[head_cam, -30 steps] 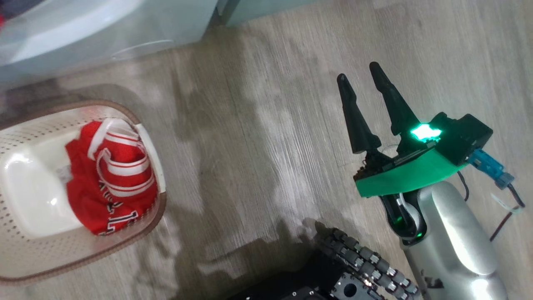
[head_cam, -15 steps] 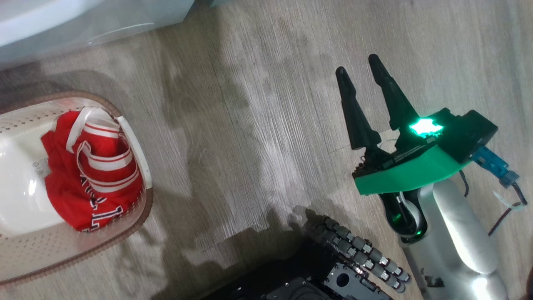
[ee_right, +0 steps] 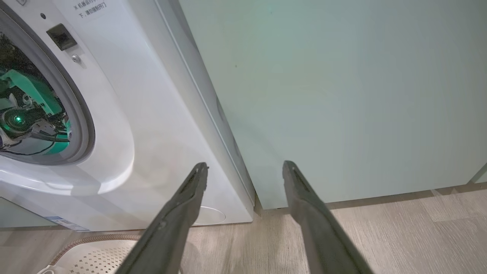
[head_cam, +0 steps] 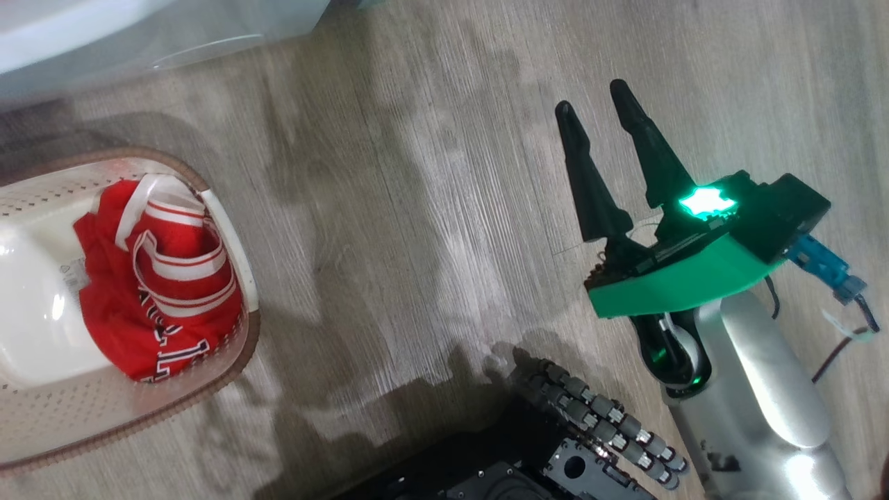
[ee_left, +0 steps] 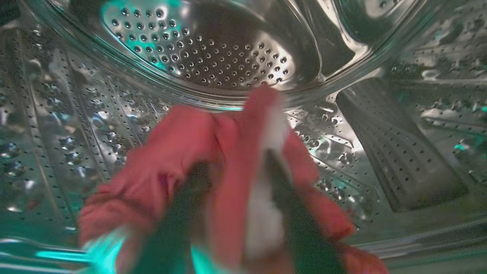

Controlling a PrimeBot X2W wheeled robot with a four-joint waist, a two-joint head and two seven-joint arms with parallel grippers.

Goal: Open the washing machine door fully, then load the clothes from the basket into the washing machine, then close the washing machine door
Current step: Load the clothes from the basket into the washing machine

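While our left gripper (ee_left: 236, 179) reaches inside the steel drum (ee_left: 213, 57) with a red garment (ee_left: 171, 152) bunched between its fingers (ee_left: 296, 220), pinched or merely draped we cannot tell, the remaining clothes (head_cam: 160, 292) lie in the basket (head_cam: 253, 333) on our left, well apart from our wide, empty right gripper (head_cam: 590, 97); the left arm looks nearer.

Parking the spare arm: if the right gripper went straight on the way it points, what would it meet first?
Probably the front of the pale green cabinet, just beside the edge of the washing machine. The right gripper is open; depth is unclear.
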